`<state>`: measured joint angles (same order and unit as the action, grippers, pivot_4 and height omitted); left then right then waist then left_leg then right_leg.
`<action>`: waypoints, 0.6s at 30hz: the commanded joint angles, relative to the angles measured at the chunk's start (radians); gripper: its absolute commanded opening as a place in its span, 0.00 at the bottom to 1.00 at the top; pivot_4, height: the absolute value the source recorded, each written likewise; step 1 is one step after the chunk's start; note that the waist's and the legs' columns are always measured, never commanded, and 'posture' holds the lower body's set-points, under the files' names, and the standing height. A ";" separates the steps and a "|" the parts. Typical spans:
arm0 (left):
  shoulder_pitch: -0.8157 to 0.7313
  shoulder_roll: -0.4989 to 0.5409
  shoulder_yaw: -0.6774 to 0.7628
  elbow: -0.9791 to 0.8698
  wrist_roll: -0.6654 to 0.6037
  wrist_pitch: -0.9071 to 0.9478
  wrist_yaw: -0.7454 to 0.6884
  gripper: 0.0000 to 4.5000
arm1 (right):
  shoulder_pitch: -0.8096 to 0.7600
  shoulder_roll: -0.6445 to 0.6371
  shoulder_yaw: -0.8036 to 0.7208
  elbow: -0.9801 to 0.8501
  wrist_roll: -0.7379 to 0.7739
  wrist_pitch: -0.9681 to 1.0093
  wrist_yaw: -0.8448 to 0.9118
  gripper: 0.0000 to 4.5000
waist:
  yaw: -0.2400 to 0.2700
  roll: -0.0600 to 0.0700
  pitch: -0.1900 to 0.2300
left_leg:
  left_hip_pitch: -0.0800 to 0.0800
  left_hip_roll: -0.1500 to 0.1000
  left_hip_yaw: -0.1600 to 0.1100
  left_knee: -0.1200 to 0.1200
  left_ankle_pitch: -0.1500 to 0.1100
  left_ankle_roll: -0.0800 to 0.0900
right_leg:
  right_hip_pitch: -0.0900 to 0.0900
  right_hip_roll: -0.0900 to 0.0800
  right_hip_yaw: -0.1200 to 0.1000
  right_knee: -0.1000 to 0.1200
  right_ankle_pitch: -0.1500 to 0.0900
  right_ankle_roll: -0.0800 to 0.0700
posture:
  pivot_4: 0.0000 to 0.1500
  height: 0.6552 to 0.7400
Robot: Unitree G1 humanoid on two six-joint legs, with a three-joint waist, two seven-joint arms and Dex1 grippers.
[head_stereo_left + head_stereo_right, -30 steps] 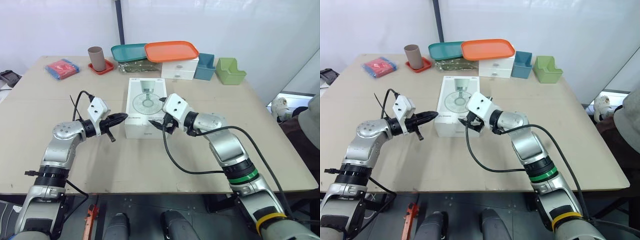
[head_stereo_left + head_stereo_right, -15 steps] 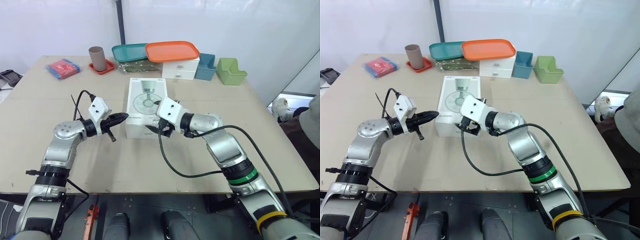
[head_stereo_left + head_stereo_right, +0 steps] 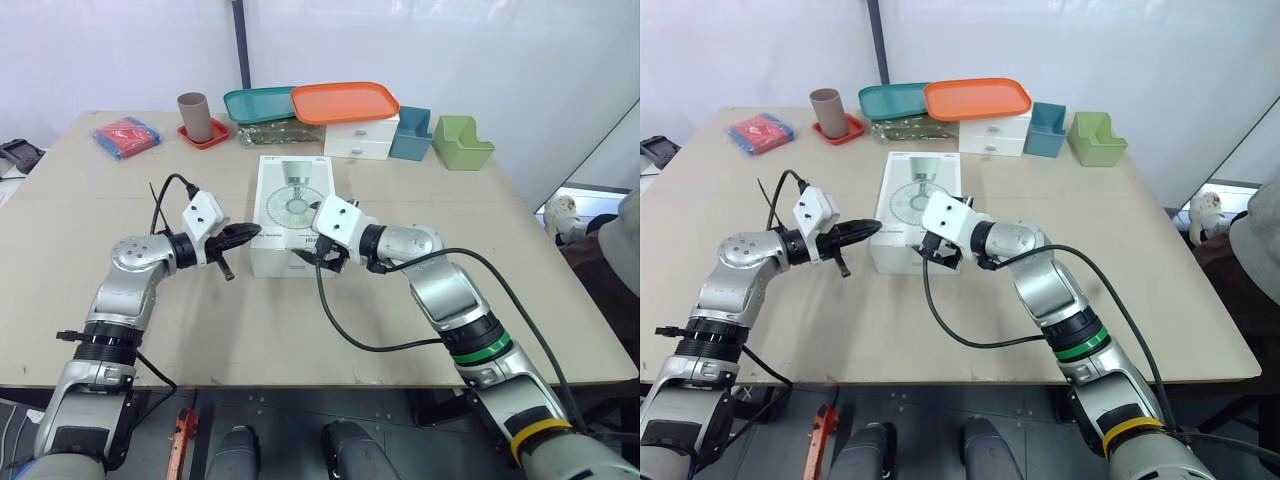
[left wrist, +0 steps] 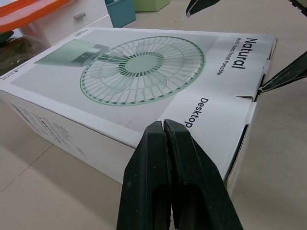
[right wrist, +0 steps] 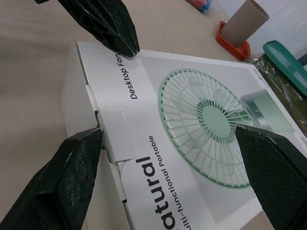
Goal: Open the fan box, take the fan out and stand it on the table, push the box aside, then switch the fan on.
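**Jaws on the box end, box not opened yet**

Jaws of the left gripper (image 4: 164, 124) are pressed together with nothing between them. Its tip sits on the top face of the fan box (image 3: 292, 200), by the box's near left corner, and looks to be touching it. Jaws of the right gripper (image 3: 320, 256) are spread wide and hold nothing. One finger (image 5: 72, 167) is at the notch of the end flap (image 5: 109, 125) on the box's near end, and the other finger (image 5: 273, 163) hangs over the top face, further along.

Box lies flat near the middle of the tabletop (image 3: 300, 320), printed fan picture up, short end toward the near edge. Flap looks tucked in, maybe barely lifted at the notch; I can't tell for sure.

Progress, as a judgement: very early, step one (opening) just being attempted.
- Left gripper seems to be pinning the box while the right one works the flap.
- Nothing finished so far.
- Left to do: open the flap, pull the fan out, stand it on the tabletop, push the box aside, switch the fan on.

Orange tray (image 3: 343, 101), drawers (image 3: 360, 138) and cup (image 3: 194, 116) sit along the far edge, well apart from the box.
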<state>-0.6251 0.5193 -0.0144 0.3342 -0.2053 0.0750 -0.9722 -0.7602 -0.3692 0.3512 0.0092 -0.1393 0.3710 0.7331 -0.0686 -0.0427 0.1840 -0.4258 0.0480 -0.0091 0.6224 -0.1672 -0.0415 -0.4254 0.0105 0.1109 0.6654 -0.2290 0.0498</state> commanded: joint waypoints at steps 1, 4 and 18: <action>0.015 -0.010 -0.026 -0.004 0.005 0.012 -0.015 0.03 | -0.031 -0.001 -0.016 0.002 -0.014 -0.009 -0.017 1.00 | 0.000 0.000 0.000 | 0.000 0.000 0.000 0.000 0.000 0.000 | 0.000 0.000 0.000 0.000 0.000 0.000 | 1.00 1.00; 0.018 -0.010 -0.027 -0.003 0.006 0.012 -0.016 0.03 | -0.039 0.003 -0.023 0.008 -0.014 -0.010 -0.023 1.00 | 0.000 0.000 0.000 | 0.000 0.000 0.000 0.000 0.000 0.000 | 0.000 0.000 0.000 0.000 0.000 0.000 | 1.00 1.00; 0.046 -0.014 -0.044 -0.017 0.019 0.002 -0.015 0.03 | -0.104 0.055 -0.136 0.075 0.048 0.099 -0.110 1.00 | -0.002 0.000 0.000 | 0.000 0.000 0.000 -0.001 0.000 0.000 | 0.000 0.000 0.000 0.000 0.000 -0.001 | 1.00 1.00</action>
<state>-0.6007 0.5114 -0.0196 0.3090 -0.2053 0.0656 -0.9696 -0.8397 -0.3178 0.2393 0.0932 -0.1013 0.4675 0.6404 -0.0702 -0.0426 0.1840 -0.4257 0.0481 -0.0091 0.6215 -0.1672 -0.0415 -0.4254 0.0105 0.1108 0.6653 -0.2291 0.0502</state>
